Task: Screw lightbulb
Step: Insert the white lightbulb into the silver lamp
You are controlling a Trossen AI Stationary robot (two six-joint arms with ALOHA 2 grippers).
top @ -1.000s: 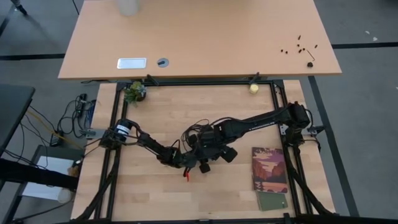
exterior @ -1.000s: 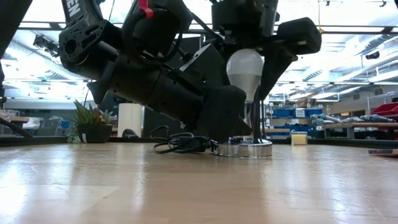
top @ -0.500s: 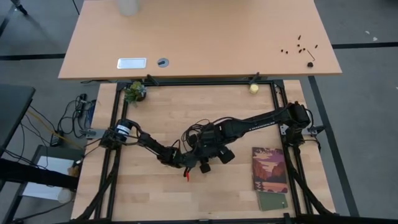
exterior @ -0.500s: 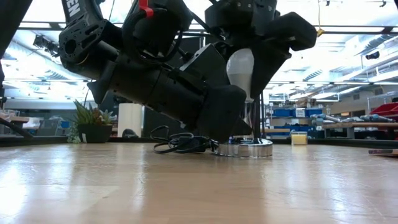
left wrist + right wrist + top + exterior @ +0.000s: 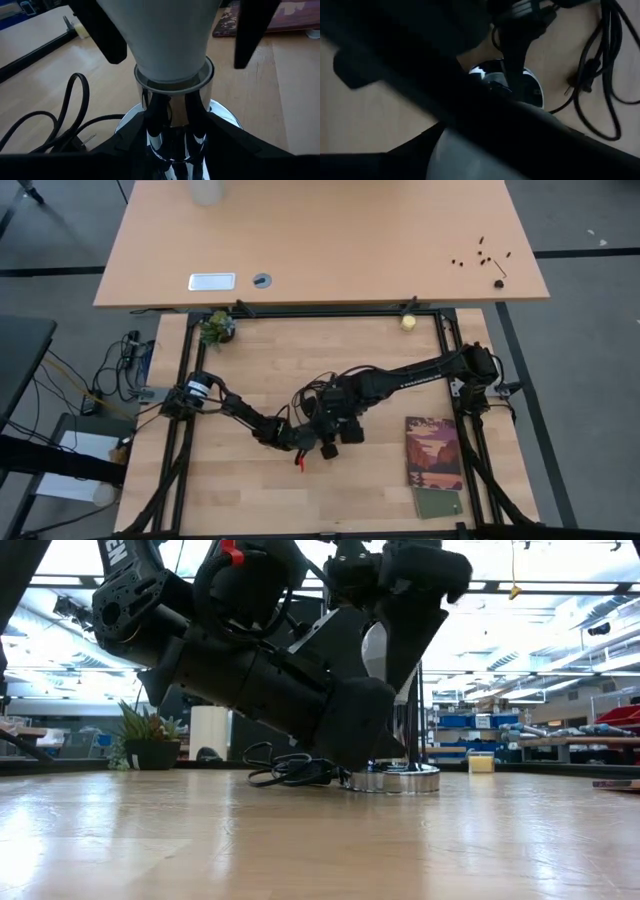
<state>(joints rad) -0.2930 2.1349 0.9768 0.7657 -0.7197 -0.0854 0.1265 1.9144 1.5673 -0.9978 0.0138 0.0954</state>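
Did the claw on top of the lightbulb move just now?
Yes. The right gripper has turned around the lightbulb above the silver socket base, now covering most of it.

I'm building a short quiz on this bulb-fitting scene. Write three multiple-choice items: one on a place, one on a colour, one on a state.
1. Where is the lightbulb?
A. On the booklet
B. Upright in the chrome socket
C. Beside the plant

2. What colour is the cord beside the socket?
A. Black
B. Red
C. White

3. How does the right gripper stand?
A. Open, clear of everything
B. Out of view
C. Fingers on either side of the lightbulb

Answers: 1 B, its base sits in the socket's collar in the left wrist view. 2 A, dark loops lie on the table. 3 C, dark fingers flank the bulb.
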